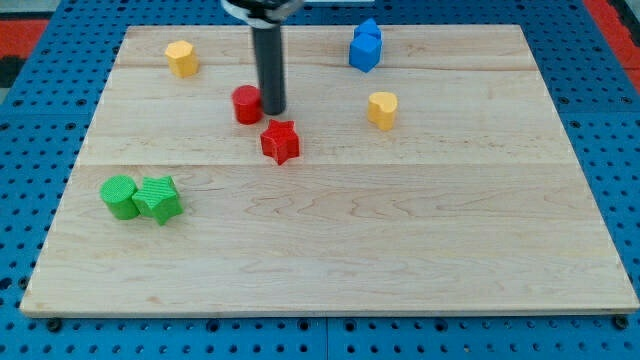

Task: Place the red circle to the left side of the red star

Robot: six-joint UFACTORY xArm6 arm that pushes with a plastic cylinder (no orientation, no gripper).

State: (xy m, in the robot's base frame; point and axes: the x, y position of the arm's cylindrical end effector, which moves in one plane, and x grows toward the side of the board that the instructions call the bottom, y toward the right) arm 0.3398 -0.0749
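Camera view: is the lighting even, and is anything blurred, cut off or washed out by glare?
Camera view: lighting is soft and even, no glare on the wooden board; blocks cast only faint short shadows. Red circle is slightly blurred and red star is sharp; my tip sits just at the circle's right, touching or nearly. The rod's upper end is cut off at the view's top.

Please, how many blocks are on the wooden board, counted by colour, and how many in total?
Red: 2, the red circle and the red star
Yellow: 2, yellow block and yellow block
Green: 2, green circle and green block
Blue: 2, blue block and blue block
Total: 8 blocks

My tip is just at the view's right of the red circle.
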